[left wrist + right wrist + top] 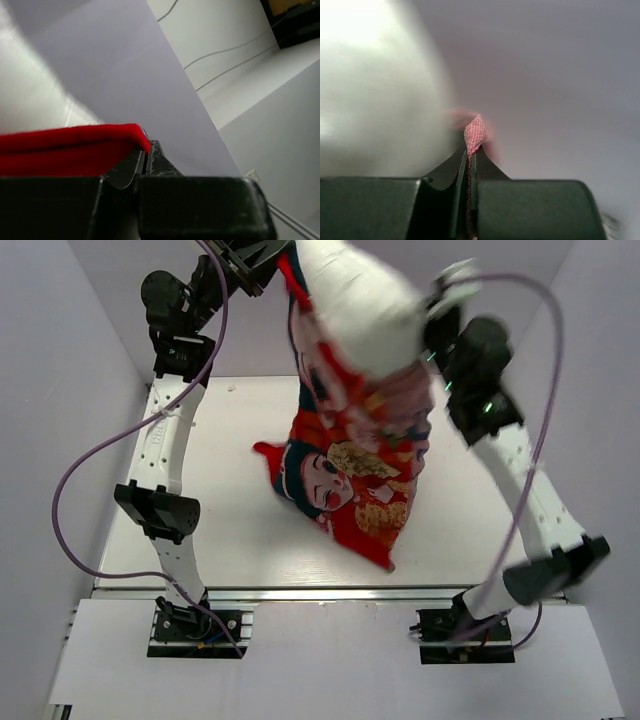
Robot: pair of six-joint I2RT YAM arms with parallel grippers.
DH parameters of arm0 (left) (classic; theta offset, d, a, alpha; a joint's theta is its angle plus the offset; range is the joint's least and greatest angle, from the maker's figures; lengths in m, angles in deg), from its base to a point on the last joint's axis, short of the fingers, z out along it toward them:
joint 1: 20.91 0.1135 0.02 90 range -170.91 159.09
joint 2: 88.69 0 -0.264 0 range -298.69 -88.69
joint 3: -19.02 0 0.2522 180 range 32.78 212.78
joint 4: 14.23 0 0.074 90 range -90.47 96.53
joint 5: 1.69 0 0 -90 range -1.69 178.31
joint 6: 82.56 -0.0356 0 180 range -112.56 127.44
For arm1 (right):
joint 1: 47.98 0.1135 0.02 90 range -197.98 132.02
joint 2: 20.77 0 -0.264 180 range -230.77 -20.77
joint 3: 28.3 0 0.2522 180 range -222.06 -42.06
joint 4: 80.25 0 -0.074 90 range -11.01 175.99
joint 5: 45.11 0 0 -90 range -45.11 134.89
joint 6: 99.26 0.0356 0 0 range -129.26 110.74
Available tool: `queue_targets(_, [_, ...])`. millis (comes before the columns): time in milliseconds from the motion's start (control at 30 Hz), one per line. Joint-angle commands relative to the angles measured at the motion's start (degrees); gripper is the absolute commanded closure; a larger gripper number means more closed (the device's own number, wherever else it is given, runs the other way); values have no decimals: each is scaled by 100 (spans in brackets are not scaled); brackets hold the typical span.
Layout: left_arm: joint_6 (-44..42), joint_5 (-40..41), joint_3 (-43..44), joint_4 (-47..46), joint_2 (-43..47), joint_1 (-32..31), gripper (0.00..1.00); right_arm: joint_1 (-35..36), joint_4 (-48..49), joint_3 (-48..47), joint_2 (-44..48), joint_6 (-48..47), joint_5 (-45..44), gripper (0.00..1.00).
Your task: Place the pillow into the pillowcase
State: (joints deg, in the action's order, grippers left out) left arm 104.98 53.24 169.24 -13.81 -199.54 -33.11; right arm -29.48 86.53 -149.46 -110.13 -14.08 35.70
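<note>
The pillow (pixel 350 310) is held high above the table (pixel 240 530), its plump white end bulging out of the pillowcase (pixel 350 480), which droops red and slack below it. I judge both soft and light, the cloth limp and apt to slip, so the mouth hem is where to grip. My left gripper (pixel 146 150) pinches the red hem, and my right gripper (pixel 472 147) is clamped on a pink fold.
</note>
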Motion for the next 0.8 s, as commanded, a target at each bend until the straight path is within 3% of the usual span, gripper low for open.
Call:
queue_targets(0, [265, 422, 442, -599, 231, 25, 100, 2118, 887, 1085, 1873, -833, 1837, 100])
queue_targets(33, [283, 518, 451, -651, 178, -9, 100, 3088, 852, 1446, 2131, -1411, 2816, 100])
queue_targets(67, [283, 553, 486, -635, 108, -18, 100, 3568, 660, 1945, 2334, -1843, 3322, 100])
queue_targets(100, [275, 563, 486, -530, 55, -27, 100, 4103, 415, 2159, 2658, -2256, 3458, 100])
queue_targets(133, [275, 519, 452, -520, -33, -53, 100, 5205, 282, 2300, 2739, -2869, 2981, 100])
queue_targets(200, [231, 388, 346, -381, -121, -89, 100, 5471, -9, 2206, 2688, -3043, 2870, 100])
queue_targets(267, [187, 177, 223, -301, -139, -141, 100, 5419, 541, 2301, 2635, -3164, 1715, 100])
queue_targets(300, [169, 132, 84, -300, -78, -185, 100, 4957, 1510, 2519, 2530, -3253, 710, 100])
queue_targets(367, [134, -8, 47, -300, 10, -212, 100, 3895, 2238, 2487, 2284, -2679, 86, 100])
queue_targets(400, [99, -61, 38, -283, 80, -212, 100, 3315, 2145, 1703, 1796, -2238, -142, 100])
queue_targets(433, [81, -131, 21, -257, 150, -212, 100, 2091, 1978, 1182, 1460, -1764, -649, 100])
queue_targets(467, [64, -280, -127, -256, 369, -212, 100, 1426, 1315, 72, 822, -811, -750, 100])
queue_targets(533, [20, -351, -426, -318, 694, -203, 100, -57, 670, -954, 229, -31, -812, 100])
queue_targets(567, [-41, -360, -619, -379, 1062, -212, 100, -379, 102, -1385, -235, 198, -786, 100])
queue_targets(633, [-59, -299, -1094, -441, 1380, -203, 100, -741, -45, -1819, -380, 271, -576, 100])
queue_targets(667, [-51, -247, -1165, -485, 1495, -203, 100, -751, 51, -1637, -171, 210, -392, 100])
queue_targets(700, [-51, -124, -1131, -468, 1539, -203, 100, -734, 130, -1348, 31, 253, 419, 100])
queue_targets(767, [-16, -27, -615, -406, 1217, -203, 100, -498, 785, 12, 923, 297, 1520, 100])
